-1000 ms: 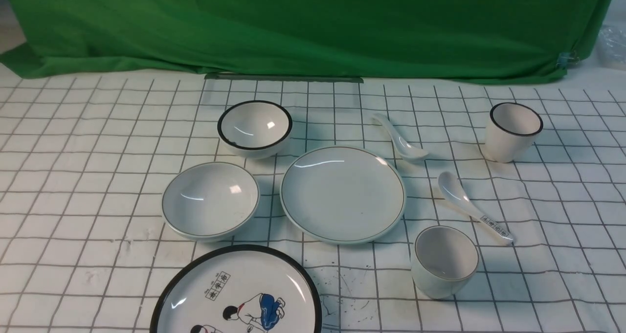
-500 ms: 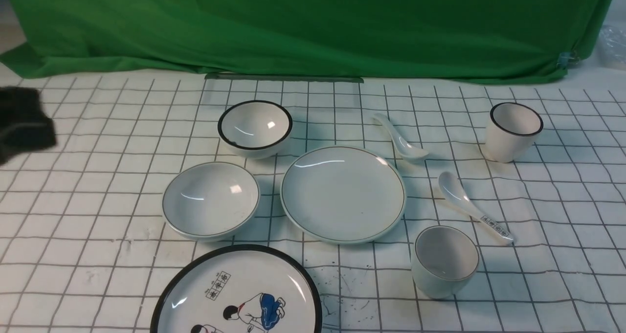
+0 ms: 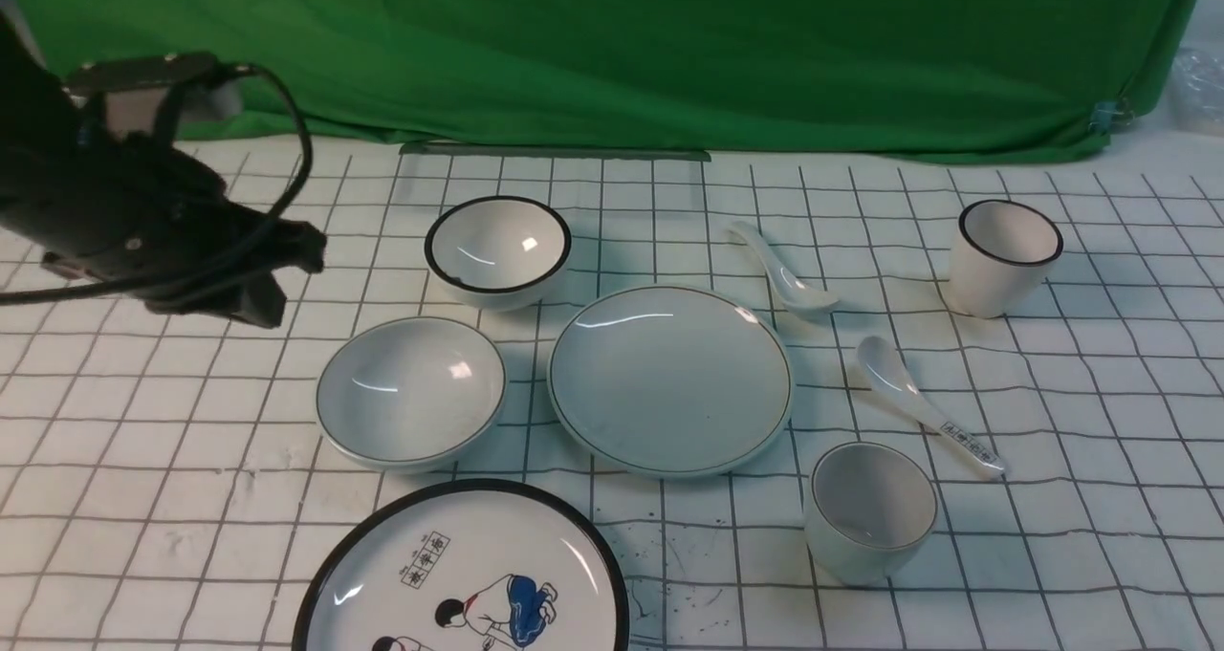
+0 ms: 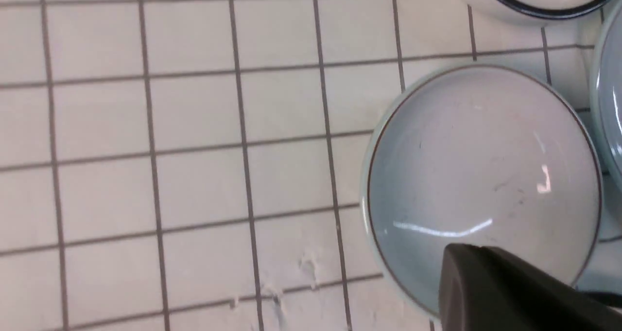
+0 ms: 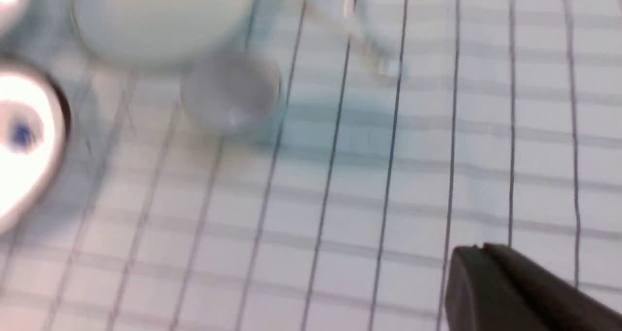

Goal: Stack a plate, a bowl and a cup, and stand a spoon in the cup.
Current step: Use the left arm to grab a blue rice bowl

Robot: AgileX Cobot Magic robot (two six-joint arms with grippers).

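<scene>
The plain plate (image 3: 669,379) lies mid-table. Left of it sits the shallow bowl (image 3: 411,390), and the small cup (image 3: 870,509) stands to its front right. The plain white spoon (image 3: 784,269) lies behind the plate's right edge. My left gripper (image 3: 308,247) hovers shut and empty, behind and left of the bowl. In the left wrist view its closed tip (image 4: 478,248) shows over the bowl (image 4: 481,175). My right gripper (image 5: 481,247) is shut on nothing above bare cloth, with the cup (image 5: 231,90) blurred at a distance. It is out of the front view.
A black-rimmed bowl (image 3: 497,248) stands behind the shallow bowl. The cartoon plate (image 3: 464,575) lies at the front edge. A taller black-rimmed cup (image 3: 1004,254) stands far right, and a labelled spoon (image 3: 923,407) lies right of the plate. A green curtain hangs behind the table.
My left arm has swung into the front view from the left edge and moved right, toward the bowls. None of the tableware has shifted.
</scene>
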